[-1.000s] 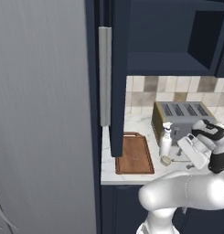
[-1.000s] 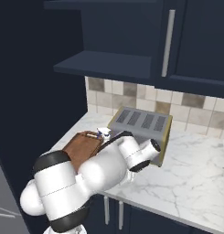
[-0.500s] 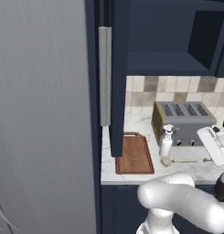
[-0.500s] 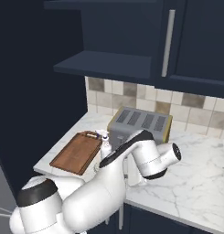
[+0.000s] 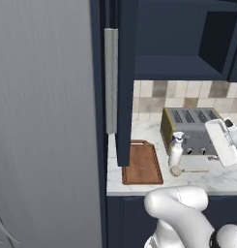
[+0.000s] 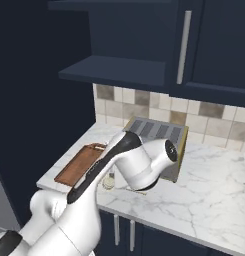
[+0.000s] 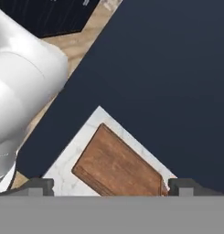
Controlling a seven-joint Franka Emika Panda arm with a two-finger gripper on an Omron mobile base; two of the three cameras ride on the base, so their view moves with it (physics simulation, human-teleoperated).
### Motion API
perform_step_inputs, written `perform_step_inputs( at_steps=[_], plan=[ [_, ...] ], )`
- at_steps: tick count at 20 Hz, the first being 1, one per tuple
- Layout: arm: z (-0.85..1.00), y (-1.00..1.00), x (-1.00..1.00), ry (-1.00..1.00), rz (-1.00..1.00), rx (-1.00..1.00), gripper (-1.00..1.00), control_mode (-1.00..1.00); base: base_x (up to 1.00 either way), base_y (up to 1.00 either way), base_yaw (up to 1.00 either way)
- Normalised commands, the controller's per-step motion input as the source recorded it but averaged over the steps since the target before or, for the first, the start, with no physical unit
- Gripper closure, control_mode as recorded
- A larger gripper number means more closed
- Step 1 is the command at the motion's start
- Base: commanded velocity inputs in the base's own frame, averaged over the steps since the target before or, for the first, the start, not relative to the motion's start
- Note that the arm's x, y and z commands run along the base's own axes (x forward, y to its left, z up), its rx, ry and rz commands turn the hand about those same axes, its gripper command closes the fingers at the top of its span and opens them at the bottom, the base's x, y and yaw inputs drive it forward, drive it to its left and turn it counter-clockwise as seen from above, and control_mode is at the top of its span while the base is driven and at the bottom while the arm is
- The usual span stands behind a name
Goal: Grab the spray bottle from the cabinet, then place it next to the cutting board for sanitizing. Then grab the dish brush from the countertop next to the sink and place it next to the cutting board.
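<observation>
The reddish-brown cutting board (image 5: 141, 163) lies at the left end of the white marble countertop (image 5: 221, 179). Just to its right the white spray bottle (image 5: 176, 149) stands upright before the toaster. The beige dish brush (image 5: 188, 170) lies flat at the bottle's foot, its round head toward the board. My gripper (image 7: 111, 186) is open, its dark fingertips (image 7: 40, 185) far apart with nothing between them; it looks down from a height onto the cutting board (image 7: 118, 167). The arm's end (image 5: 220, 141) hangs right of the bottle, apart from both things. The navy cabinet (image 5: 178, 58) stands open overhead.
A silver toaster (image 5: 190, 127) stands against the tiled wall behind the bottle. The open cabinet door with its grey bar handle (image 5: 110, 80) hangs over the board's left side. A tall grey panel (image 5: 42, 121) closes off the left. The counter (image 6: 209, 195) runs on to the right.
The gripper has let go of the dish brush, which now lies on the counter by the bottle. The arm has lifted and swung away to the right.
</observation>
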Motion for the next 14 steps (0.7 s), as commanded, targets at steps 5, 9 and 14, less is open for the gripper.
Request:
perform_step_inputs(
  at_steps=[5, 9, 14],
  plan=[
    [0.96, 0.88, -0.02, -0.08, 0.00, 0.00, -1.00, -1.00, 0.00, 0.00, 0.00],
    [0.83, 0.42, -0.34, -0.13, 0.00, 0.00, -1.00, -1.00, 0.00, 0.00, 0.00],
    [0.75, 0.19, -0.66, -0.12, 0.04, 0.00, -1.00, -1.00, 0.00, 0.00, 0.00]
  ],
)
